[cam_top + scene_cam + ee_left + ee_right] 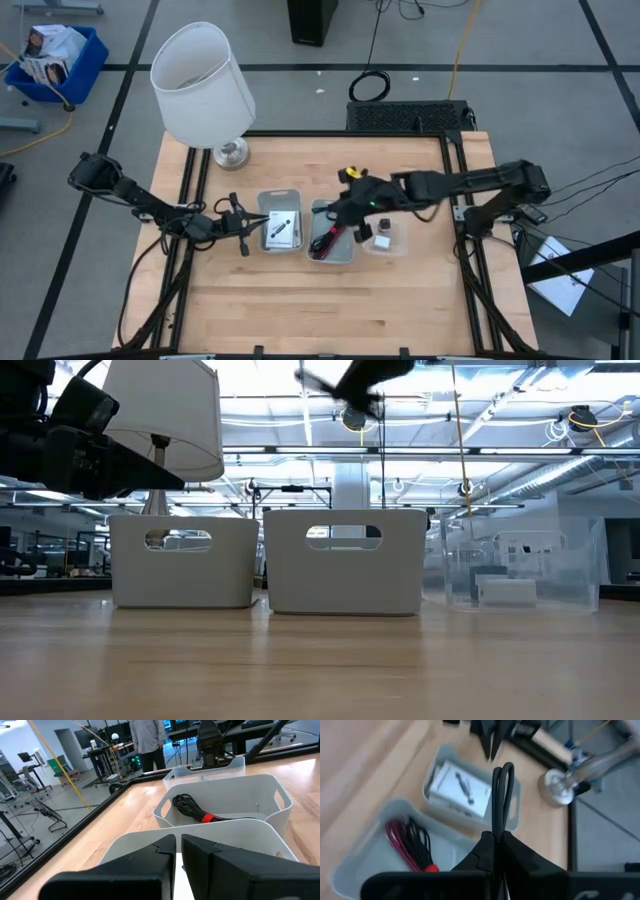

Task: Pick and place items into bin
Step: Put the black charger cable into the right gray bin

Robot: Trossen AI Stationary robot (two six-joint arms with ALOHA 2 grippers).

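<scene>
Three bins stand in a row mid-table. The left white bin [263, 205] holds white cards [281, 228] with black marks. The middle white bin [312, 228] holds the coiled red-and-black cable [192, 806]. The clear bin [401, 224] holds a tiny black cube [365, 231] and a tiny white block [382, 241]. My left gripper [258, 223] sits at the card bin's left rim with its fingers [160, 847] shut to a thin slit, touching nothing. My right gripper [345, 212] hovers above the middle bin, shut on a thin black loop [502, 790]. My right gripper pinches a thin black cord loop [499, 827] between its two shut fingers. The loop stands out past the fingertips, lifted clear above the bins. The fingers point down over the middle bin. Whether the loop belongs to the cable in the bin, I cannot tell.
A white-shaded lamp [200, 85] stands at the table's far left corner on a metal base [232, 153]. The near half of the wooden table [320, 310] lies bare. In the low view the bins [345, 560] stand side by side. A person stands in the room beyond.
</scene>
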